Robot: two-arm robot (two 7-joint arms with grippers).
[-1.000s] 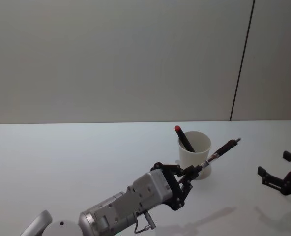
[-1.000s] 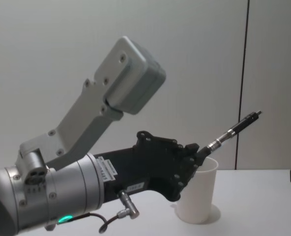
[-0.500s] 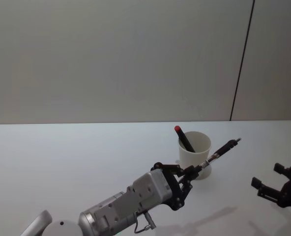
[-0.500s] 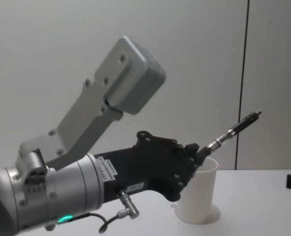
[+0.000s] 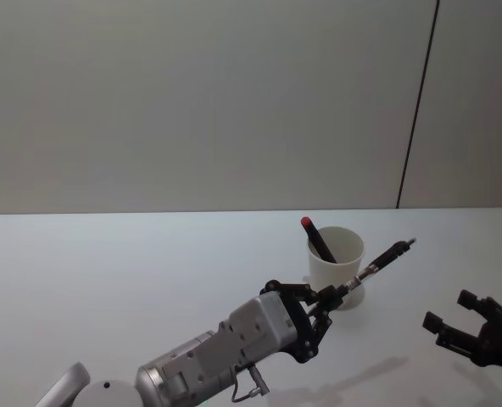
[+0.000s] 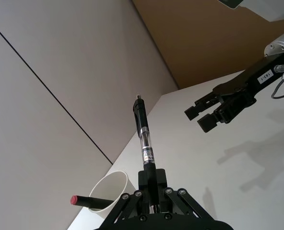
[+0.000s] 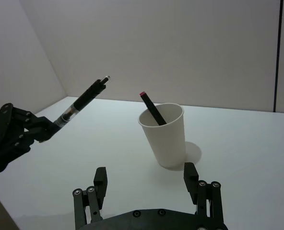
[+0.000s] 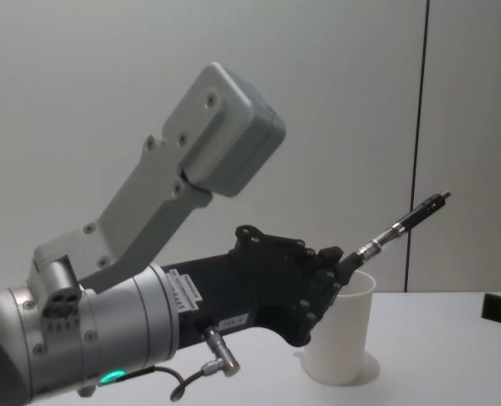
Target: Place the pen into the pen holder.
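Pinching the pen (image 5: 378,261), the left tool (image 5: 328,297) hovers just beside the pen holder (image 5: 329,270); right tool (image 5: 449,310) spread.

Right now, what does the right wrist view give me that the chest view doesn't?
Right wrist view: it looks into the pen holder, where a red-capped pen leans, with the right gripper, fingers open, in front. Chest view: the left arm's grey links from the side, and part of the holder's rim behind the left gripper. Both: the left gripper shut on the black pen, tilted upward, not yet in the holder.
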